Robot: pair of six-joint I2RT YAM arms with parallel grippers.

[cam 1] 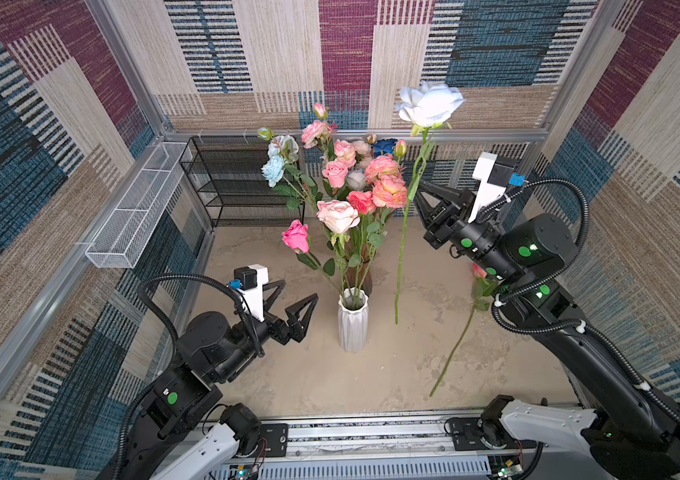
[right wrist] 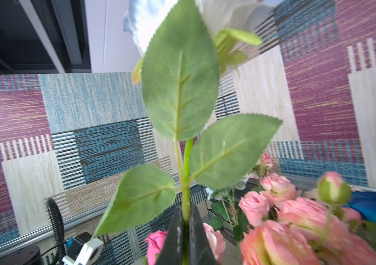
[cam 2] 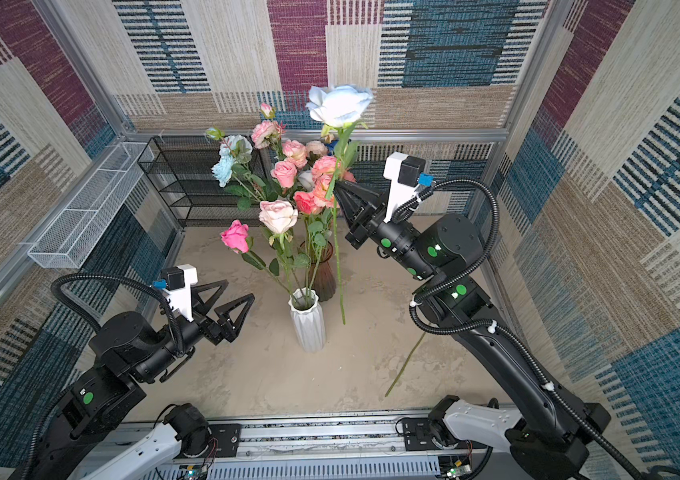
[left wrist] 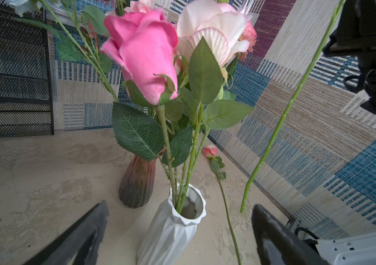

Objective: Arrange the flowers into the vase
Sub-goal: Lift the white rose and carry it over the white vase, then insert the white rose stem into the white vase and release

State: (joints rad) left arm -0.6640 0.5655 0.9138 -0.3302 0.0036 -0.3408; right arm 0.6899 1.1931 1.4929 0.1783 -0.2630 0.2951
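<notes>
A white faceted vase (cam 1: 353, 322) (cam 2: 307, 322) (left wrist: 175, 224) stands mid-table holding a deep pink rose (cam 1: 295, 236) (left wrist: 143, 57) and a pale pink rose (cam 1: 337, 215). Behind it a dark red glass vase (left wrist: 137, 181) (cam 2: 323, 274) carries several pink, pale blue and blue flowers (cam 1: 375, 174). My right gripper (cam 1: 416, 192) (cam 2: 336, 187) (right wrist: 185, 220) is shut on the stem of a white rose (cam 1: 429, 104) (cam 2: 338, 106), which hangs upright just right of the white vase. My left gripper (cam 1: 300, 289) (cam 2: 239, 289) (left wrist: 180, 205) is open, left of the white vase. One pink rose (cam 1: 478, 271) (left wrist: 210, 151) lies on the table under the right arm.
A black mesh shelf (cam 1: 238, 178) stands at the back left, and a white mesh basket (cam 1: 134, 212) hangs on the left wall. An aluminium rail (cam 1: 371, 432) runs along the front edge. Patterned walls close in three sides.
</notes>
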